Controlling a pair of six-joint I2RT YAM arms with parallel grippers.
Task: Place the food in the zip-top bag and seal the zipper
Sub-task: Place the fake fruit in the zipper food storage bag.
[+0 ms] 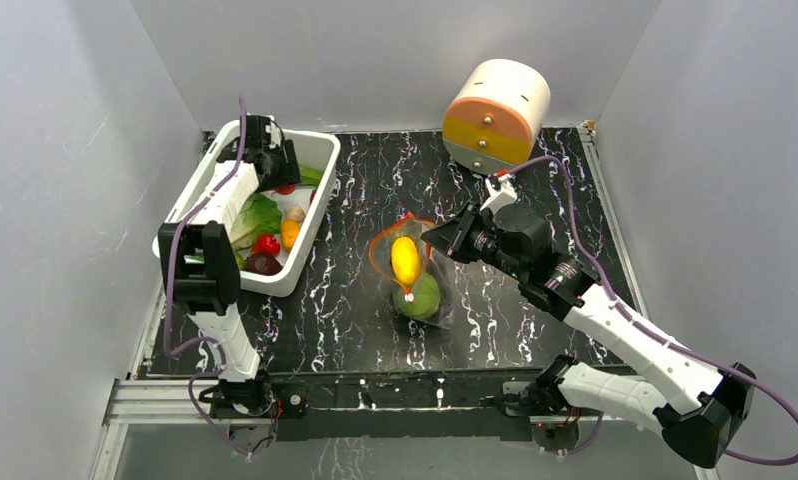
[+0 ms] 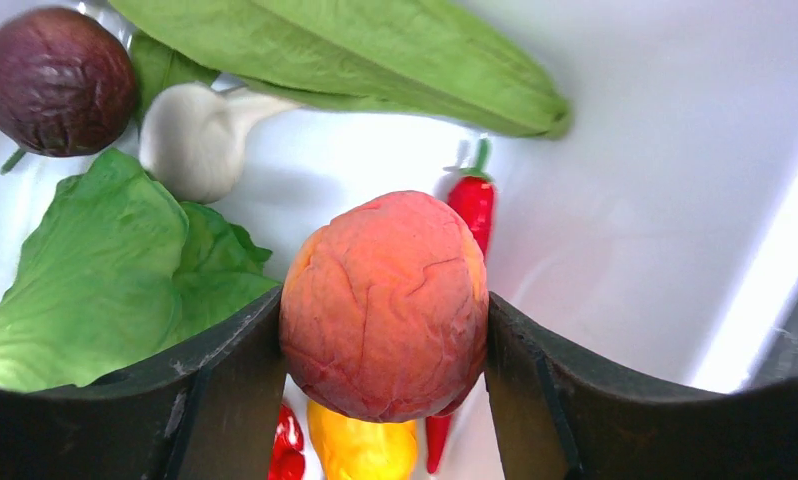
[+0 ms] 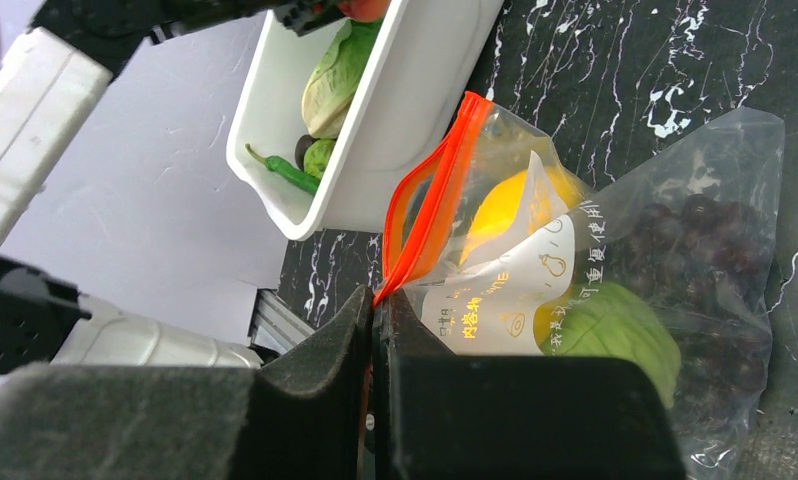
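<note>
The clear zip-top bag [image 1: 418, 285] lies mid-table with its mouth open. In it are a yellow oval fruit [image 1: 405, 258], a green cabbage [image 1: 422, 297] and dark purple grapes [image 3: 705, 240]. My right gripper [image 1: 437, 238] is shut on the orange-red zipper [image 3: 430, 200] at the mouth's edge, as the right wrist view [image 3: 377, 300] shows, and holds the mouth up. My left gripper [image 1: 275, 160] is inside the white bin, shut on an orange-peach fruit [image 2: 385, 300], with a finger on each side of it.
The white bin [image 1: 315, 215] at the left holds a dark round fruit [image 2: 55, 80], a white garlic [image 2: 190, 140], green leaves [image 2: 105, 270], a red chili [image 2: 473, 200] and a yellow piece [image 2: 360, 450]. A round orange-and-yellow drawer unit [image 1: 495, 112] stands at the back.
</note>
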